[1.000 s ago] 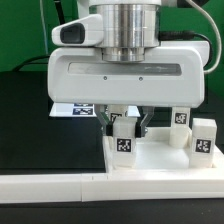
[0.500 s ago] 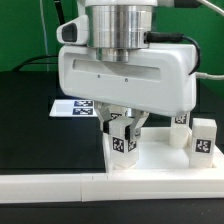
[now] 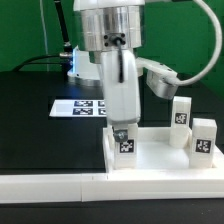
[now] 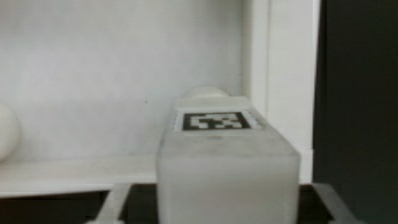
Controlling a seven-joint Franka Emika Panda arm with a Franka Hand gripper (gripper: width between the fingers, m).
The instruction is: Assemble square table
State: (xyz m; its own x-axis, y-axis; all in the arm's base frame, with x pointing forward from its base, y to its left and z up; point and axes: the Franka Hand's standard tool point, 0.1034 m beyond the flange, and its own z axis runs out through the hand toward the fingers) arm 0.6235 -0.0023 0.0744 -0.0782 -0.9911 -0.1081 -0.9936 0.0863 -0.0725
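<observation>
The square table top is a white tray with a raised rim, lying at the exterior view's lower right. My gripper is seen edge-on and is shut on a white tagged leg block, held upright at the top's near left corner. In the wrist view the same leg block fills the middle between the jaws, with the tray's floor and rim behind it. Two more leg blocks stand at the right of the top.
The marker board lies flat on the black table behind the gripper. A long white bar-shaped wall runs along the front edge. Cables and a blue-lit stand are at the back left.
The gripper has turned about a quarter turn around its vertical axis, from broadside to edge-on, with the leg block staying at the top's corner.
</observation>
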